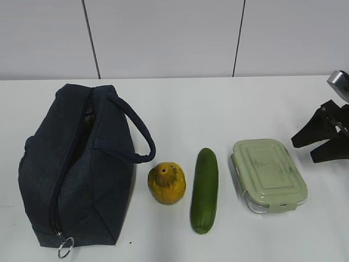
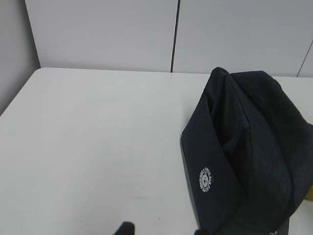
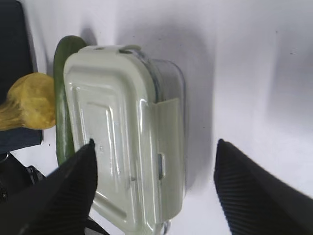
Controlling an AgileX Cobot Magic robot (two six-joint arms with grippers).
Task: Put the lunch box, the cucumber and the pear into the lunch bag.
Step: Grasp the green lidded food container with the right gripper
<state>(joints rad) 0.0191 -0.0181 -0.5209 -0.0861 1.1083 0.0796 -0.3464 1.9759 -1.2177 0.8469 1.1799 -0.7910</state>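
Ring pull: nearest to us in the exterior view, the metal ring (image 1: 65, 248) hangs at the 6 o'clock end of the lunch bag's zipper.
Lunch bag: we see the lunch bag (image 1: 76, 169) lying on the white table (image 1: 229, 109), at 9 o'clock of the other items; its top zipper is parted along its length, and the loop handle (image 1: 133, 134) arches toward 3 o'clock.
Pear: the pear (image 1: 167, 183) sits just beside the bag at its 3 o'clock, stem end up.
Cucumber: the cucumber (image 1: 205, 190) lies lengthwise along the 12-to-6 line, between the pear and the lunch box, near both (whether it touches either, we cannot tell).
Lunch box: the lunch box (image 1: 268, 174) rests at 3 o'clock of the cucumber, pale green lid on.
Right gripper: we find the right gripper (image 1: 323, 143) at 2 o'clock of the box, jaws spread wide and holding nothing; in its wrist view one dark finger (image 3: 68, 188) overlaps the lid and the other (image 3: 254, 188) stands over bare table.
Left gripper: only two dark fingertips (image 2: 124, 228) peek in at 6 o'clock of the left wrist view; they stand partly apart with nothing between them, the bag at their 2 o'clock.
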